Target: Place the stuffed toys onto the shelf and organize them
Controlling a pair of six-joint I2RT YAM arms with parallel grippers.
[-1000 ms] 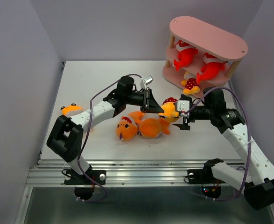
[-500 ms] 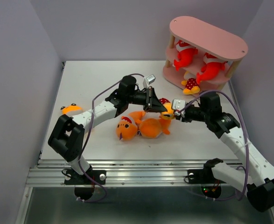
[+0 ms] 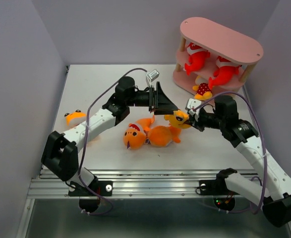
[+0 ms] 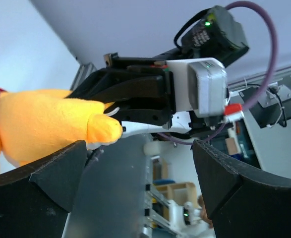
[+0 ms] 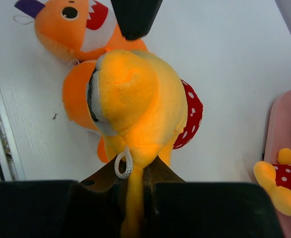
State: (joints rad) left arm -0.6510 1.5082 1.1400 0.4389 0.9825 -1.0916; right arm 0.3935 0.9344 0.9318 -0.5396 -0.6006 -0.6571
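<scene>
Top external shows us a change: our left gripper (image 3: 166, 103), against the yellow figure (image 3: 177, 119) half a second ago, has drawn back with jaws spread wide. Our right gripper (image 3: 189, 122) pinches the figure beside the orange sharks (image 3: 157, 135), short of the shelf (image 3: 219, 37).

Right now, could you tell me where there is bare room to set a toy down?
The shelf's top board is bare, as is the table beyond the left arm. Crowded: middle tier with red sharks, and mid-table around the orange sharks.
</scene>
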